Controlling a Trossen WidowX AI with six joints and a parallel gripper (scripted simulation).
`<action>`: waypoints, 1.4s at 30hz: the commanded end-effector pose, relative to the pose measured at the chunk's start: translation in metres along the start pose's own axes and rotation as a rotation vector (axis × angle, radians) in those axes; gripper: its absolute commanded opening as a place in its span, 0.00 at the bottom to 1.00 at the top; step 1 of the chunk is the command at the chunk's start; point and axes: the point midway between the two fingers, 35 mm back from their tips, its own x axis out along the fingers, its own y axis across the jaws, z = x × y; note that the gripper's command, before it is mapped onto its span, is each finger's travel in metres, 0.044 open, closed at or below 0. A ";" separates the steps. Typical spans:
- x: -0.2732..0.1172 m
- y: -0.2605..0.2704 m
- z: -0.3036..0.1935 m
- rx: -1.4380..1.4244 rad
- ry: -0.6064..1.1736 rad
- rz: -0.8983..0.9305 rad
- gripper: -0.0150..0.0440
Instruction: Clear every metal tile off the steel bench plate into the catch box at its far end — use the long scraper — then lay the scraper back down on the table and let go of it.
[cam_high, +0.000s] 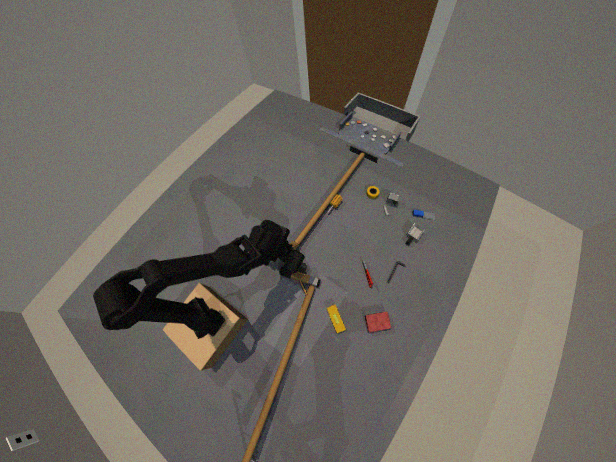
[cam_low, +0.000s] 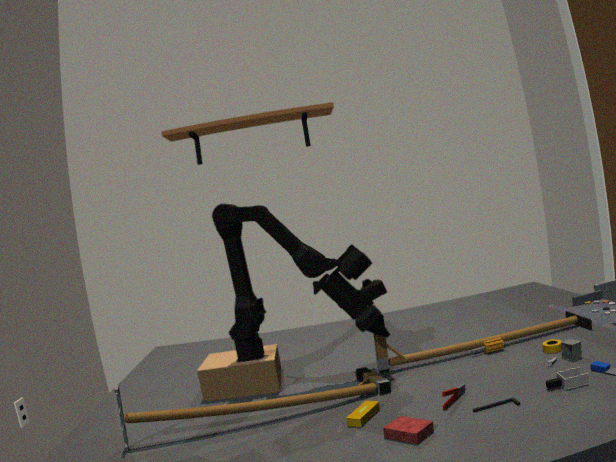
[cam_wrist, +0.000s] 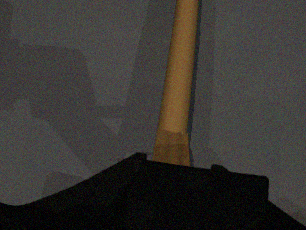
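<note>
Currently | tool (cam_high: 295, 274) (cam_low: 381, 336) (cam_wrist: 172, 167) pinching wooden grip (cam_high: 301, 277) (cam_low: 381, 347) (cam_wrist: 171, 150) | catch box (cam_high: 412, 131) beyond tiles (cam_high: 374, 136) (cam_low: 606, 308), contents unclear

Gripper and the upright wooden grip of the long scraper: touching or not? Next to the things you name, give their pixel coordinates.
Touching: the exterior view shows the gripper (cam_low: 381, 336) shut on the upright grip (cam_low: 381, 349).

A wooden shelf (cam_low: 250, 121) on black brackets hangs on a grey wall (cam_low: 400, 175); a brown door (cam_high: 367, 45) stands pale-framed.
</note>
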 end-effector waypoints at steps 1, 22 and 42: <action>0.003 -0.001 0.009 0.005 -0.014 -0.004 0.25; 0.025 0.002 0.034 0.005 -0.020 -0.006 0.25; 0.043 0.003 0.055 0.005 -0.024 -0.007 0.25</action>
